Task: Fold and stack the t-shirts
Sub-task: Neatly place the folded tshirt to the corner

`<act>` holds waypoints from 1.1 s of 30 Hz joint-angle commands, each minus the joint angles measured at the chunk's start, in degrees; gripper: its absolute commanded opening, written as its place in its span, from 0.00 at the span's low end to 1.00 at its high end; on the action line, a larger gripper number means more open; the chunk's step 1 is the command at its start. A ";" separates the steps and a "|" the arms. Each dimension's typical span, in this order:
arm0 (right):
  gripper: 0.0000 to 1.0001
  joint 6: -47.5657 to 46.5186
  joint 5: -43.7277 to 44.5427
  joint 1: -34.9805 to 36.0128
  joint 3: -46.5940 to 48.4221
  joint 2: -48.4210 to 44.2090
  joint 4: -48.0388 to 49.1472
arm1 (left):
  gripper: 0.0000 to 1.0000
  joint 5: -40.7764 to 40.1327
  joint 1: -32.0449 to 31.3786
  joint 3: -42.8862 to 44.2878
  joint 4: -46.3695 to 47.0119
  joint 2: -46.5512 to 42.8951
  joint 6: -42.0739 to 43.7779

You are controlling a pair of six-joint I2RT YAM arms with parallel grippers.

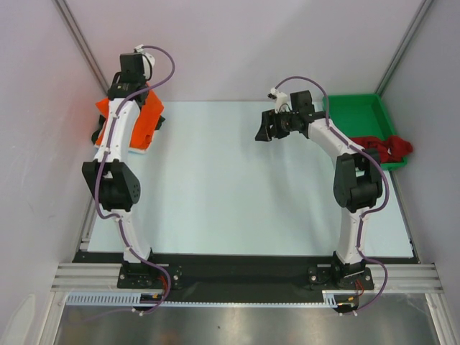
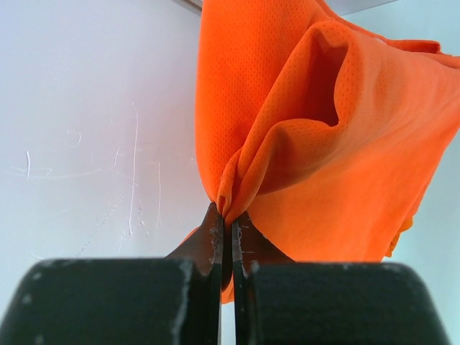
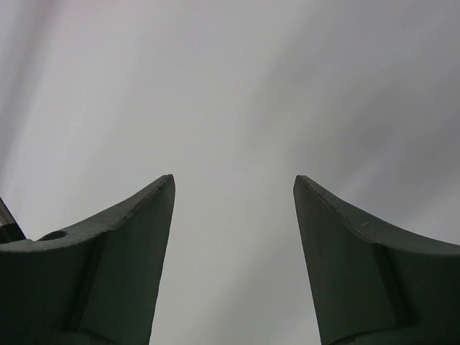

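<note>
Your left gripper [image 2: 226, 219] clamps a fold of the orange t-shirt [image 2: 323, 144] at the table's [image 1: 237, 187] 10 o'clock edge. Your right gripper [image 3: 233, 180] gapes unladen at 1 o'clock, beside the green tray [image 1: 356, 115]; open tabletop lies between your arms.

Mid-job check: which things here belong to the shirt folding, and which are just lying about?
Part of the job:
- orange t-shirt, pinched in the left hand
- dark red t-shirt, bunched at far right
- right hand, open and empty

Lying about:
- green tray, with the red shirt over its near corner
- table
</note>
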 commanded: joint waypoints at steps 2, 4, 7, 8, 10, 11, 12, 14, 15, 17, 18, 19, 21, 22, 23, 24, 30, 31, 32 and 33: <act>0.73 -1.05 0.35 0.03 -0.18 -3.48 1.56 | 0.00 -2.96 0.38 3.31 2.41 0.11 2.31; 0.73 -0.97 0.35 0.11 -0.27 -3.48 1.65 | 0.00 -3.49 0.38 2.88 2.76 -0.06 3.09; 0.73 -0.88 0.27 0.03 -0.35 -3.22 1.65 | 0.01 -5.60 -0.23 -0.45 6.35 -1.55 5.89; 0.73 -0.79 0.18 0.03 -0.44 -3.22 1.74 | 0.00 -5.86 -0.32 -1.34 6.71 -1.64 5.91; 0.73 -0.61 0.09 0.03 -0.44 -2.95 1.83 | 0.01 -5.95 -0.15 -1.43 5.93 -1.29 5.56; 0.73 -0.61 0.09 0.03 -0.44 -2.95 1.91 | 0.00 -5.95 -0.15 -1.78 5.75 -1.21 5.30; 0.73 -0.61 0.00 0.11 -0.44 -2.95 1.91 | 0.01 -5.69 -0.15 -1.78 5.58 -1.12 5.04; 0.73 -0.61 0.09 0.20 -0.44 -2.86 1.83 | 0.00 -5.16 -0.15 -1.87 5.57 -0.85 4.95; 0.73 -0.61 0.09 0.11 -0.62 -2.86 1.83 | 0.00 -4.90 -0.15 -1.79 5.75 -0.85 4.95; 0.73 -0.70 0.09 0.20 -0.79 -2.95 1.83 | 0.00 -4.72 -0.15 -1.96 6.01 -0.85 5.30; 0.73 -0.70 0.00 0.03 -0.97 -2.95 1.83 | 0.00 -4.64 -0.15 -2.05 6.19 -0.94 5.38; 0.73 -0.79 0.09 0.11 -1.14 -3.04 1.91 | 0.00 -4.90 -0.15 -2.14 6.10 -0.94 5.82; 0.73 -0.88 0.09 -0.06 -1.32 -3.13 2.00 | 0.00 -5.86 -0.24 -2.31 7.24 -1.12 6.96; 0.73 -0.88 0.18 0.03 -1.58 -3.30 2.09 | 0.01 -7.00 -0.32 -2.57 7.94 -1.29 7.58; 0.73 -0.88 0.18 -0.06 -1.67 -3.30 2.18 | 0.01 -7.53 -0.50 -2.84 8.56 -1.38 8.28; 0.73 -0.88 0.09 0.03 -1.67 -3.22 2.09 | 0.00 -8.23 -0.76 -3.36 10.56 -1.64 10.81; 0.73 -0.53 -0.08 0.03 -1.23 -2.78 2.53 | 0.01 -10.26 -2.79 -7.41 16.04 -1.65 14.62; 0.73 -0.53 -0.09 -0.06 -1.23 -2.69 2.53 | 0.00 -10.43 -2.79 -7.15 15.95 -1.21 14.35; 0.73 -0.61 -0.09 -0.06 -1.06 -2.69 2.44 | 0.00 -10.61 -2.70 -6.80 15.34 -0.94 13.92; 0.73 -0.61 -0.09 -0.06 -1.14 -2.78 2.35 | 0.01 -10.44 -2.70 -6.62 14.98 -0.16 12.95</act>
